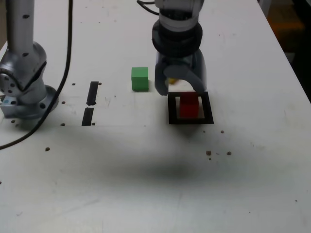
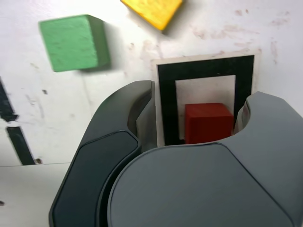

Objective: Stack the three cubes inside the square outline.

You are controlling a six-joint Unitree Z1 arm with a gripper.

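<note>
See claw (image 2: 200, 96) spread, framing red cube (image 2: 207, 123) inside square outline (image 2: 167, 106) in wrist view; see green cube (image 2: 70, 45) and yellow cube (image 2: 157, 10) outside outline.

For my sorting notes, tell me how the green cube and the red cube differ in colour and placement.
The green cube is green, while the red cube is a deep red. The green cube sits on bare tabletop, outside the black square outline; the red cube sits inside it. The green cube is clear of the gripper's fingers, while in the wrist view the red cube shows between them. Both are solid-coloured blocks.
</note>
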